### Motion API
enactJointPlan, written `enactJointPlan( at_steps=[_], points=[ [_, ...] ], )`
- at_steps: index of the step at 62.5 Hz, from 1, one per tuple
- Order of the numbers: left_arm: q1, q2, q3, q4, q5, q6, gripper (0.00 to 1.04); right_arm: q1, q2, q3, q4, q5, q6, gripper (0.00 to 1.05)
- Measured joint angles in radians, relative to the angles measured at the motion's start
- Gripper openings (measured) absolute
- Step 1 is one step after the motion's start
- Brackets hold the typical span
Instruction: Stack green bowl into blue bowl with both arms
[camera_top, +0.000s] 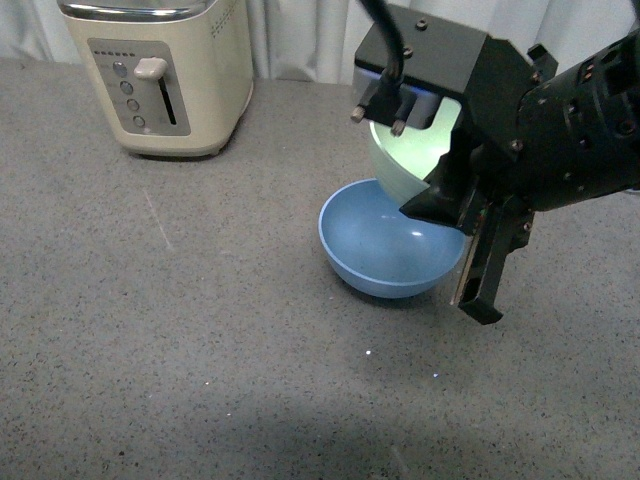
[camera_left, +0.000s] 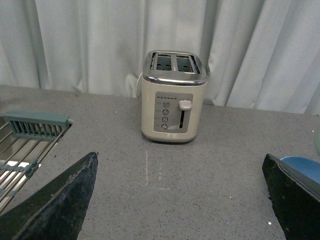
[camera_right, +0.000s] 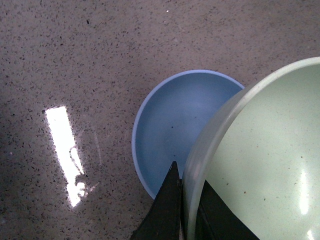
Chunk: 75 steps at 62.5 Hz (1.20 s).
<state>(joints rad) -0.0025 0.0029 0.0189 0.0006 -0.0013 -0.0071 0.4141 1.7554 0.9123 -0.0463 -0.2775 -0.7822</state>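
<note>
The blue bowl (camera_top: 385, 245) stands upright on the grey counter, empty. Tilted steeply above its far right rim hangs the pale green bowl (camera_top: 410, 155), partly hidden by the arm. My right gripper (camera_right: 187, 192) is shut on the green bowl's (camera_right: 260, 160) rim, one finger outside and one inside the wall, with the blue bowl (camera_right: 175, 130) directly below. My left gripper (camera_left: 180, 200) stands open with nothing between its fingers, well above bare counter; a sliver of the blue bowl (camera_left: 305, 167) shows beside one finger. The left arm is not in the front view.
A cream toaster (camera_top: 160, 70) stands at the back left of the counter, in front of a pale curtain. A metal dish rack (camera_left: 25, 145) shows in the left wrist view. Open grey counter (camera_top: 180, 330) lies in front of and left of the bowls.
</note>
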Motion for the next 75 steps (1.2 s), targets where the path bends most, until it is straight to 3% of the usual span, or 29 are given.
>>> enactJointPlan(
  at_steps=[43, 56, 65, 75],
  points=[
    [0.000, 0.000, 0.000, 0.000, 0.000, 0.000, 0.98, 0.054, 0.141, 0.071, -0.003, 0.084, -0.063, 0.02],
    [0.000, 0.000, 0.000, 0.000, 0.000, 0.000, 0.98, 0.051, 0.121, 0.072, 0.003, 0.072, 0.017, 0.49],
    [0.000, 0.000, 0.000, 0.000, 0.000, 0.000, 0.98, 0.013, 0.013, 0.070, 0.042, 0.084, 0.208, 0.73],
    [0.000, 0.000, 0.000, 0.000, 0.000, 0.000, 0.98, -0.048, -0.163, -0.043, 0.145, 0.193, 0.452, 0.98]
  ],
)
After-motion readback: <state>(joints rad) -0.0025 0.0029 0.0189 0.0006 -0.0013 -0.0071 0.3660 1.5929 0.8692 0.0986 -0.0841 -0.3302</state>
